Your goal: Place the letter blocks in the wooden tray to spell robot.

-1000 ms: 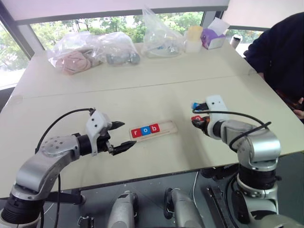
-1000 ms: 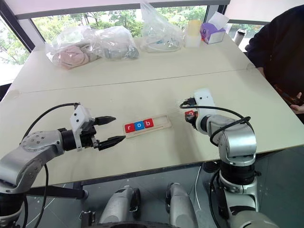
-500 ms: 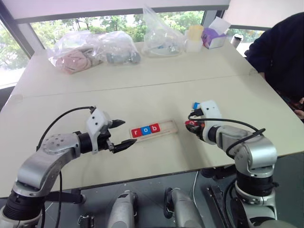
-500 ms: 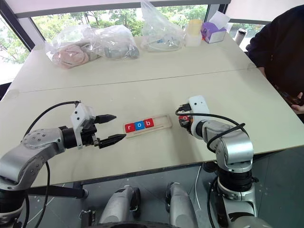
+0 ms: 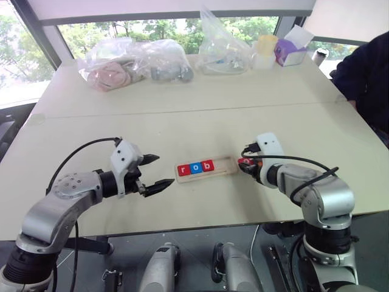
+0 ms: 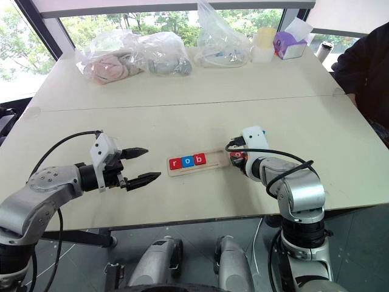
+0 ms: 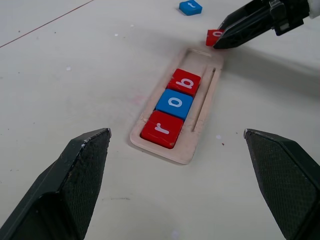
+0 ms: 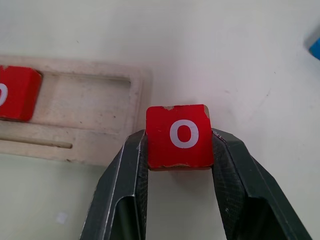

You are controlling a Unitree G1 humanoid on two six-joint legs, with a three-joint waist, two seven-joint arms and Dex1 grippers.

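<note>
Here's the right end effector [image 8: 180,145] clamped tight on a red "o" block [image 8: 178,135], one black finger [image 8: 125,180] pressed to each side of the tile, white letter facing up at the wrist camera. It holds that block just beside the open end of the wooden tray [image 5: 225,165], off the rim and not over a slot. In the tray, three letter blocks sit side by side at the end nearer the left arm: a red "r" [image 7: 162,128], a blue "o" [image 7: 174,103], a red "b" [image 7: 184,82], touching one another in a neat row (the rest of the recess is bare pale wood). A thin groove runs along one long side of the tray beside them. One more blue block [image 7: 190,7] lies flat on the desk [image 5: 182,128] beyond the tray's open end, well apart from the tray; its letter is too small to read. Over on the other side, the left end effector [image 5: 153,172] hangs above the desk with its two black fingers spread wide and nothing between them, pointing toward the tray's filled end but apart from it. At the far side of the desk sit clear plastic bags [image 5: 130,61] with soft things inside, and a purple box [image 5: 290,53] near the corner.
</note>
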